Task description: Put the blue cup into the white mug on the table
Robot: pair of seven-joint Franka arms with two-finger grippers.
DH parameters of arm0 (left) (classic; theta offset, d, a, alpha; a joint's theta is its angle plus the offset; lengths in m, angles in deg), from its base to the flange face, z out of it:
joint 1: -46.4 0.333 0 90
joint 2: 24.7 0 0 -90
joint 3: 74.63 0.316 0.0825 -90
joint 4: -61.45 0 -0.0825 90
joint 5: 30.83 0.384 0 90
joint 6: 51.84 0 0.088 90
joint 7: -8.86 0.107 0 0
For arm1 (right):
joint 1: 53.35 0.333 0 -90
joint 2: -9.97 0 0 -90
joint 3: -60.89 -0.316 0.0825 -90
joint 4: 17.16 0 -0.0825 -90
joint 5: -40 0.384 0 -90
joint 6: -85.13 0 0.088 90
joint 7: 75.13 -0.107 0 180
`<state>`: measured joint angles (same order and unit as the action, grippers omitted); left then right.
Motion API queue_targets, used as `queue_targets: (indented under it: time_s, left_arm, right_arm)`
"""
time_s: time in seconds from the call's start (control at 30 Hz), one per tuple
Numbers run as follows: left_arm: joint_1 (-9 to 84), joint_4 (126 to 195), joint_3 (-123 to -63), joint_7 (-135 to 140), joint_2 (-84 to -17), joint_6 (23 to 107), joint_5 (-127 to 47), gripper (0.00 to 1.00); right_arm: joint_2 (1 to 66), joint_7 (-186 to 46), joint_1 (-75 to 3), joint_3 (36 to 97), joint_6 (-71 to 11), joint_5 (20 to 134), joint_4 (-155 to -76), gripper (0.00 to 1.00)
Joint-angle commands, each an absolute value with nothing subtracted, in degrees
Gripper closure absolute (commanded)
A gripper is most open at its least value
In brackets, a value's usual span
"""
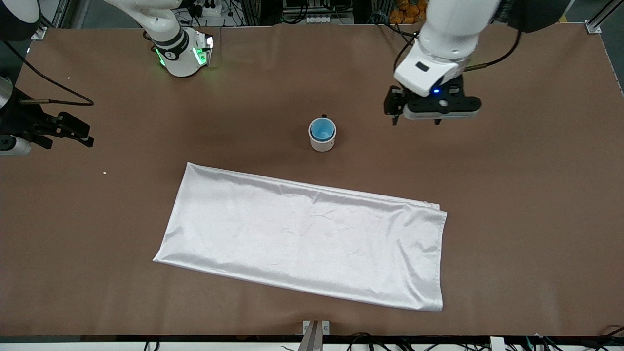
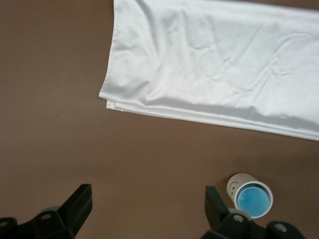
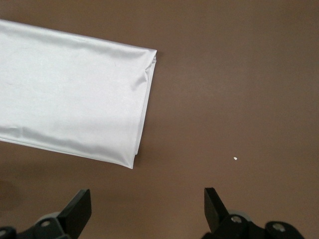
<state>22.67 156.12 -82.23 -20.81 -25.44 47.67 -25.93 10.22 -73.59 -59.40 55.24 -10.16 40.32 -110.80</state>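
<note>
From my station I see the left arm reaching down from its base at the top of the front view, wrist bent so that the left gripper (image 1: pixel 418 119) hangs pointing downward over bare table (image 1: pixel 512 195), beside the white mug (image 1: pixel 322 139) and toward the left arm's end. Its fingers (image 2: pixel 77 206) stand spread wide with nothing between them; in the left wrist view I look straight down between them at brown tabletop. The right arm sits off at its own end of the table, waiting, its forearm coming in from the edge of the front view and the right gripper (image 1: pixel 78 134) held high over bare table there. Its fingers (image 3: pixel 78 208) are likewise spread apart and hold nothing. Counting what is on the table: I have one white mug, standing upright near the middle, farther from the front camera than the cloth, with its small black handle turned toward the robots' bases. I have one blue cup (image 1: pixel 321 129), and it sits inside the mug, its blue interior showing within the white rim. There is one white cloth (image 1: pixel 302 239), folded into a long rectangle and lying flat, nearer the front camera than the mug and apart from it. I also count one pale speck (image 1: pixel 104 172) on the table near the right arm's end.
</note>
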Motion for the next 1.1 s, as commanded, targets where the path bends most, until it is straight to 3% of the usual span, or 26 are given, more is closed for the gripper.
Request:
queue_targets:
  time_s: [0.0,0.3,1.07]
  left_arm:
    - [28.10,156.02,-82.72,-13.04,-23.47,45.19,-29.51,0.00]
    - [32.33,154.79,-82.19,-6.44,-24.08,45.19,-31.10,0.00]
    - [33.04,154.70,-76.30,4.82,-25.31,45.19,-31.98,0.00]
  right_arm:
    - [10.23,-75.83,-58.54,55.00,-8.92,38.06,-109.88,0.00]
    - [10.32,-76.09,-58.54,55.09,-8.39,38.06,-109.88,0.00]
    - [10.32,-76.09,-58.54,55.00,-8.48,38.24,-109.79,0.00]
